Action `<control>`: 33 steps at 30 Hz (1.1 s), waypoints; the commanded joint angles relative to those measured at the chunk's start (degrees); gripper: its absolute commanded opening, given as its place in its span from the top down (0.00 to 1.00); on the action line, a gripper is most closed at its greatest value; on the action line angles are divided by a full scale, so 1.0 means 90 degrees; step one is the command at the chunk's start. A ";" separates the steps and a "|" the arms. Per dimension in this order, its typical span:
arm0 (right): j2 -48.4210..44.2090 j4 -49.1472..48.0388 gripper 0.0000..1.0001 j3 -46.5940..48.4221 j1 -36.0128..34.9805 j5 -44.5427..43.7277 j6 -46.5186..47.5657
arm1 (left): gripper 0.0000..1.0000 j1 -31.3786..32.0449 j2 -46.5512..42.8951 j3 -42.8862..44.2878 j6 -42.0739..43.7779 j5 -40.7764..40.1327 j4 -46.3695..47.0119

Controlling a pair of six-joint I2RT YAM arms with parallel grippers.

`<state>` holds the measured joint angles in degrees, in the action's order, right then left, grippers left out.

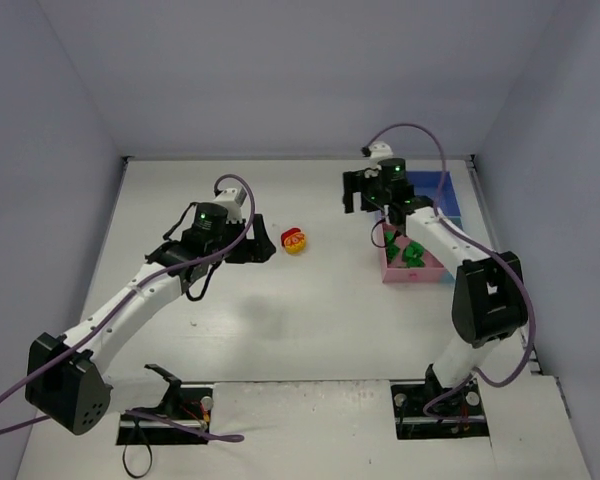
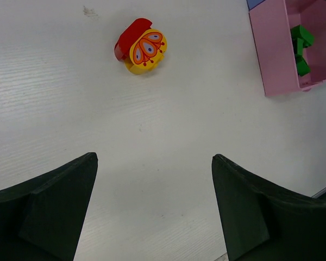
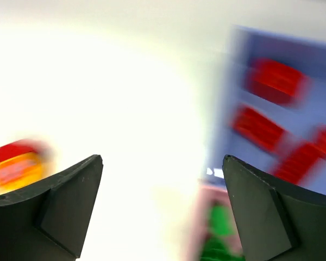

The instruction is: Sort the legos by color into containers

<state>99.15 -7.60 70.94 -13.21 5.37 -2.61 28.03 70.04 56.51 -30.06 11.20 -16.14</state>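
a yellow lego [image 2: 146, 51] with an orange butterfly-like print lies on the white bench [image 2: 152, 125], touching a red lego [image 2: 129, 35] behind it. green legos [image 1: 410, 252] sit in the pink container [image 1: 420, 277]. blurred red legos [image 3: 276, 81] lie in the blue container [image 3: 309, 60]. the left arm [image 1: 130, 300] stretches well above the bench toward the yellow piece, its left tool [image 2: 153, 160] spread and empty, near it but apart. the right arm [image 1: 440, 235] hangs by the containers' left edge, its right tool [image 3: 162, 163] spread, holding nothing.

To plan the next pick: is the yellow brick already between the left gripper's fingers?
No, the yellow brick lies on the table ahead of the open left gripper, untouched.
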 commanded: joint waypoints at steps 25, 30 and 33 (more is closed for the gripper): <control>0.1678 -0.0894 0.00 0.0311 -0.2761 0.0254 0.0300 | 0.21 -0.0097 -0.1219 -0.0615 -0.0185 -0.0014 -0.0501; 0.1981 -0.0943 0.01 0.0506 -0.2751 0.0117 0.0300 | 0.21 -0.0097 -0.1346 -0.0713 -0.0204 -0.0053 -0.0570; 0.2088 -0.0953 0.02 0.0575 -0.2760 0.0039 0.0358 | 0.21 -0.0107 -0.1395 -0.0761 -0.0195 -0.0073 -0.0579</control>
<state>117.84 -13.58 73.52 -37.95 7.92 0.12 27.62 58.67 49.15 -31.11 11.44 -22.11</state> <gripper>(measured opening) 0.988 0.792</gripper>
